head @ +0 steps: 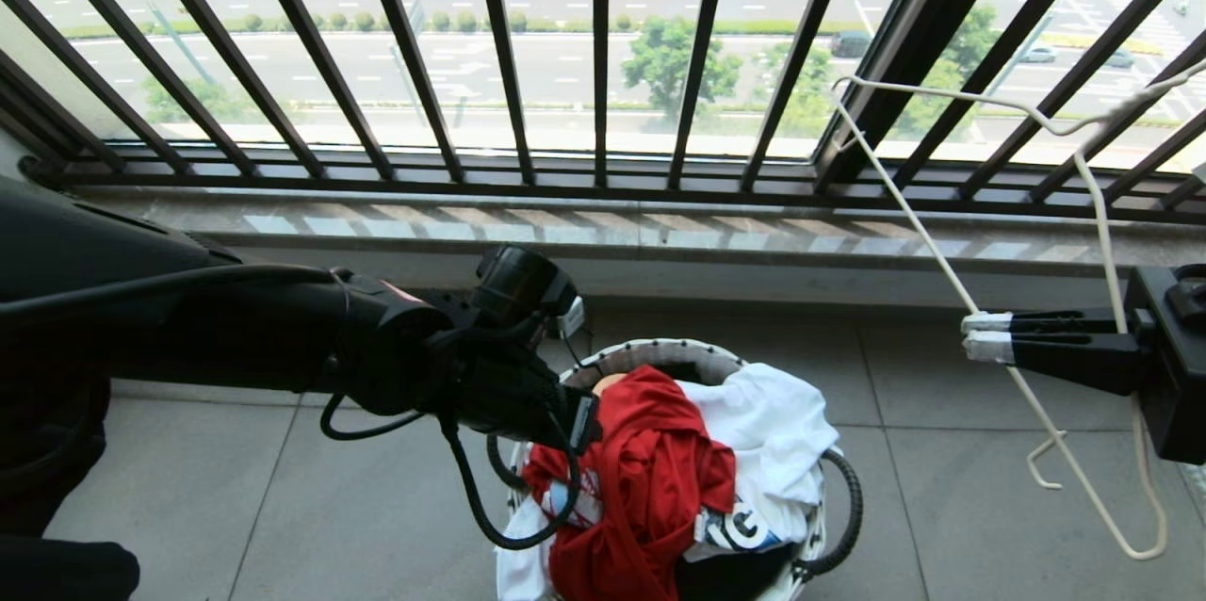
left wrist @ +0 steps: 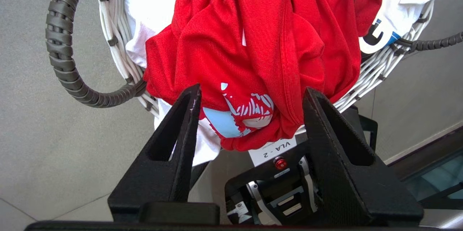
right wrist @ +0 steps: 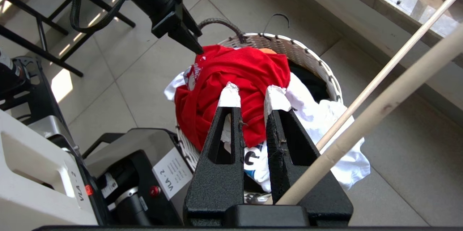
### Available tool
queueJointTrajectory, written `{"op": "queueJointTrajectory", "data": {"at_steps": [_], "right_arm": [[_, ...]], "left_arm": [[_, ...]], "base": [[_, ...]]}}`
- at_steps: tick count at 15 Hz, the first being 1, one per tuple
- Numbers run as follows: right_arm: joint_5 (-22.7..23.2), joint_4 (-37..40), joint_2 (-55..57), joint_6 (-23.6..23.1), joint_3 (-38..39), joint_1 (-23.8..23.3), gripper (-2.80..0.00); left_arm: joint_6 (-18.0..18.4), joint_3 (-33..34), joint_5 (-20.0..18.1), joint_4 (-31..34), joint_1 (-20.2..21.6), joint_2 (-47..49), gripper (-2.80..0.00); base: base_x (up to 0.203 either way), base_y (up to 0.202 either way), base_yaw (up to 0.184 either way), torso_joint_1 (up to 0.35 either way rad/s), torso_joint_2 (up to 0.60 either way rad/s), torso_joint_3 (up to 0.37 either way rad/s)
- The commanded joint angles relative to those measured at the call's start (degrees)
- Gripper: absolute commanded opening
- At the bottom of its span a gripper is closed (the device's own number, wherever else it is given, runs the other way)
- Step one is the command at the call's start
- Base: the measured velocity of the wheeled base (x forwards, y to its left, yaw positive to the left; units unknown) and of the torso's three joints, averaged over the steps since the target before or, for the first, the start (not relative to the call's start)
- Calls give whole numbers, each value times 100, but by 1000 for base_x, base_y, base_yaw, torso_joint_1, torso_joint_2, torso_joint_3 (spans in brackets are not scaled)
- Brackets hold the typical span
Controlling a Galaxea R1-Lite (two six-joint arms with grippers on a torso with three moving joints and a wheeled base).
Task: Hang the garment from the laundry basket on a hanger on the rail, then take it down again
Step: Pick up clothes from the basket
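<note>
Left hand (left wrist: 249, 97) hovers over the near-left edge of the white wire laundry basket (head: 660, 358) on the floor, jaws spread wide either side of a fold of the red T-shirt (left wrist: 253, 42), which lies heaped on top over a white garment (head: 768, 422). To do this well, I'd say sink deeper and pinch red cloth only, clear of the white one beneath. Right hand (head: 985, 335), off to the right, jaws narrow, grips the white wire hanger (head: 1102, 234) by its sloping arm.
</note>
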Motion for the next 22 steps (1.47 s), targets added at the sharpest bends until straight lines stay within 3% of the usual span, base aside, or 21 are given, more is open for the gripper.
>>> {"op": "queueJointTrajectory", "data": {"at_steps": [1,3,7,12,15,16,22], "right_arm": [[2,-2,21,-14,-1,-1,-280],[2,-2,21,-5,-1,-1,-280],[2,-2,48,-5,-10,-1,-280],[2,-2,39,-5,-10,-1,-280],[2,-2,57,-5,-10,-1,-280],[2,-10,57,-5,-10,-1,-280],[2,-10,134,-14,-10,-1,-280]], "left_arm": [[-8,2,97,-12,-72,169,0],[-8,-113,351,-30,-150,375,0],[-17,-199,390,-30,-412,507,0],[-34,-256,1155,-55,-570,872,0],[-181,-42,1175,-152,-570,692,0],[-184,17,1176,-170,-572,670,-280],[-193,244,1175,-170,-555,478,-280]], "base": [[0,0,0,0,0,0],[0,0,0,0,0,0],[0,0,0,0,0,0],[0,0,0,0,0,0],[0,0,0,0,0,0],[0,0,0,0,0,0],[0,0,0,0,0,0]]}}
